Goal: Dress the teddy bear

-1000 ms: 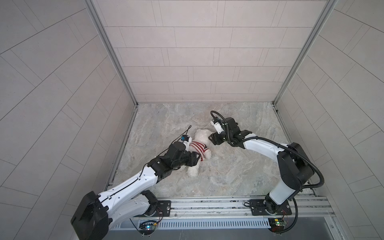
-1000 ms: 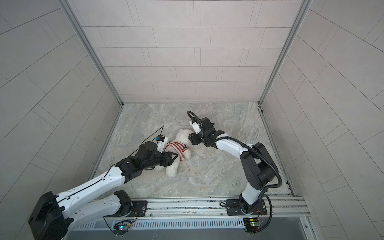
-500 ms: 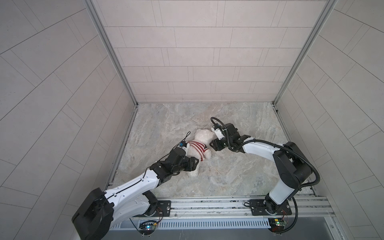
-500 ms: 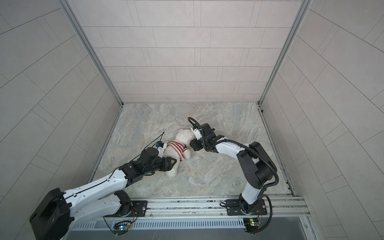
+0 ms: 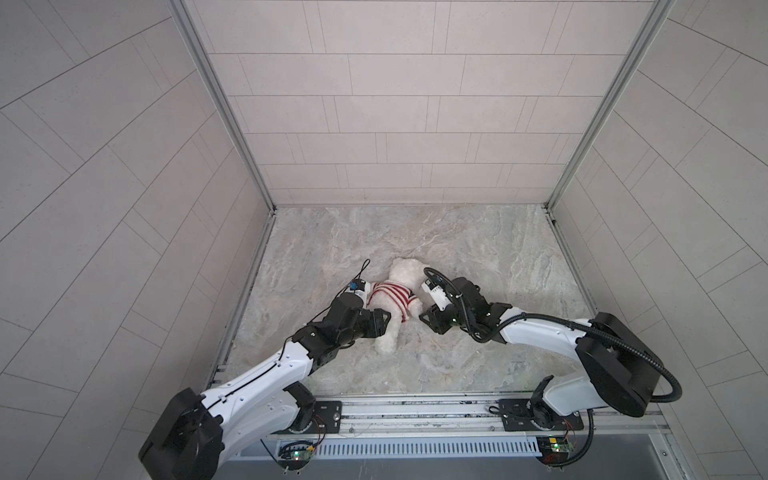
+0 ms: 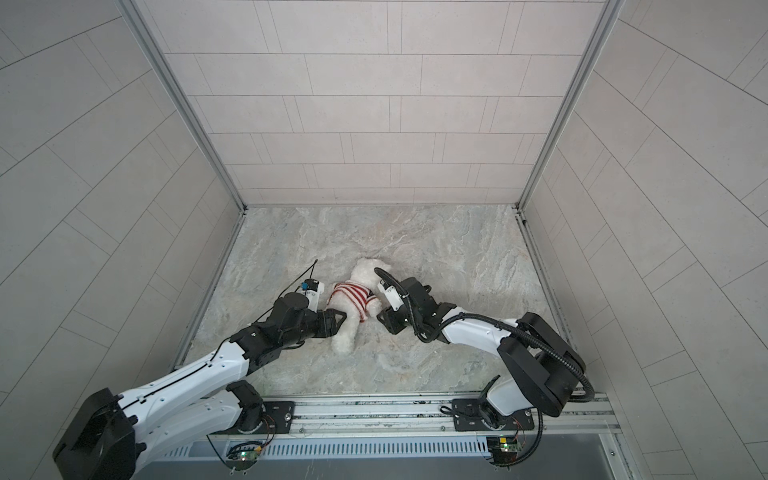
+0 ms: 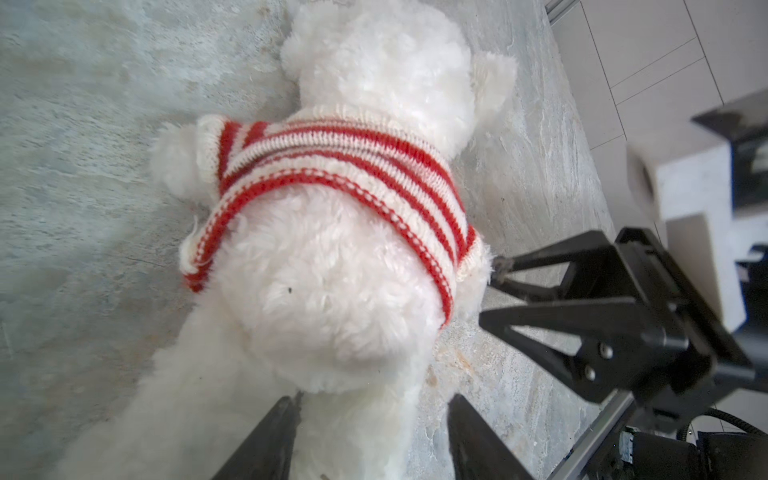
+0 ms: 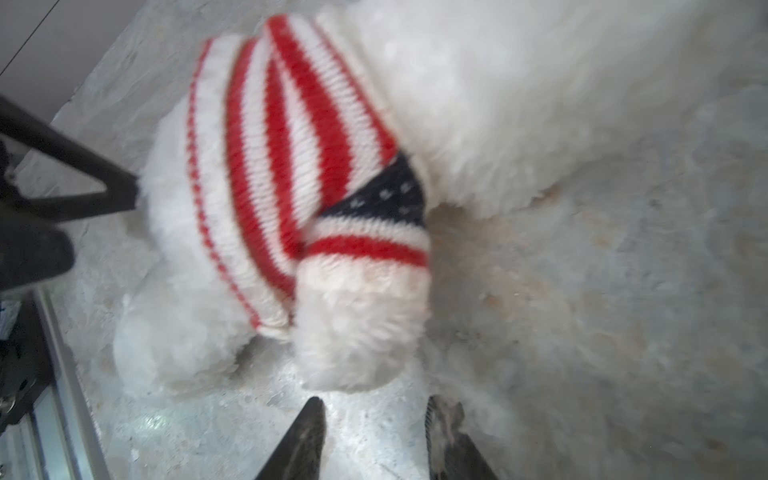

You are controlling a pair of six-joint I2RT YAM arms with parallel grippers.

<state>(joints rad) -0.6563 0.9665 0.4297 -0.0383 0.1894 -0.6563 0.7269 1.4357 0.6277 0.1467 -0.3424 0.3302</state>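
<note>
The white fluffy teddy bear (image 5: 404, 271) lies on the marble floor, in both top views (image 6: 365, 272). A red-and-white striped sweater (image 5: 390, 293) (image 7: 332, 153) sits bunched round its chest, and its belly and legs are bare. My left gripper (image 5: 387, 321) (image 7: 372, 415) is open at the bear's lower end. One leg lies between its fingers, with a gap on one side. My right gripper (image 5: 423, 321) (image 8: 374, 409) is open and empty, just short of the bear's sleeved arm (image 8: 357, 332).
Tiled walls close in the floor on three sides. A metal rail (image 5: 415, 409) with both arm bases runs along the front edge. The two grippers face each other closely across the bear's lower body.
My right gripper has come from beside the bear's head toward the front, down to its arm, and its jaws have narrowed. The left gripper has shifted slightly at the leg.
</note>
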